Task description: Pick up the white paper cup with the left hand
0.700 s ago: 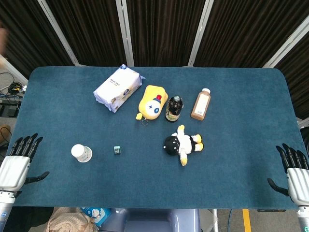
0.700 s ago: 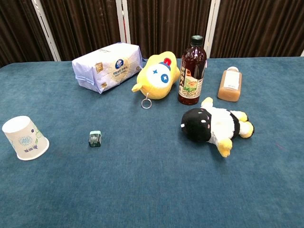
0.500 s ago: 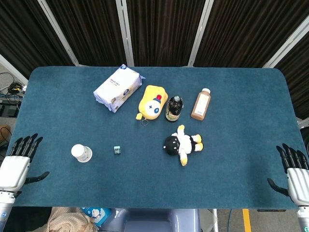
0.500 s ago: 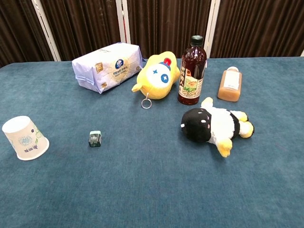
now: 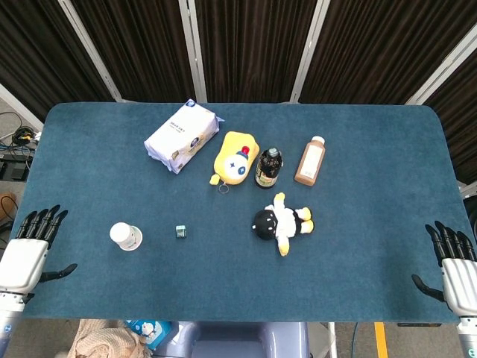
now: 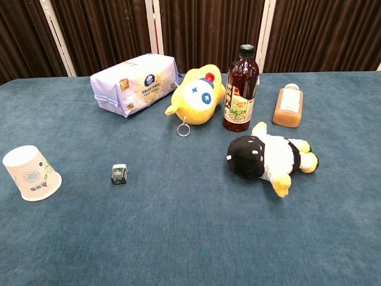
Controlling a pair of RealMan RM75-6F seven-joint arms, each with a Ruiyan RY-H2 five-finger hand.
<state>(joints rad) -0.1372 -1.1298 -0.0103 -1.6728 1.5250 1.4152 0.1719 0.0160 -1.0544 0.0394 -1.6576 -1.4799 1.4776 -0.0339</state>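
The white paper cup (image 5: 126,236) (image 6: 31,173) stands upside down on the blue table near its front left, with a pale printed pattern on its side. My left hand (image 5: 28,249) hovers at the table's left front corner, well to the left of the cup, fingers spread and holding nothing. At the right front corner my right hand (image 5: 452,261) is likewise open and empty. Neither hand shows in the chest view.
A small green cube (image 5: 180,232) lies just right of the cup. Further back are a tissue pack (image 5: 183,136), a yellow plush (image 5: 235,158), a dark bottle (image 5: 268,168), a brown juice bottle (image 5: 311,161) and a black-and-white plush (image 5: 282,222).
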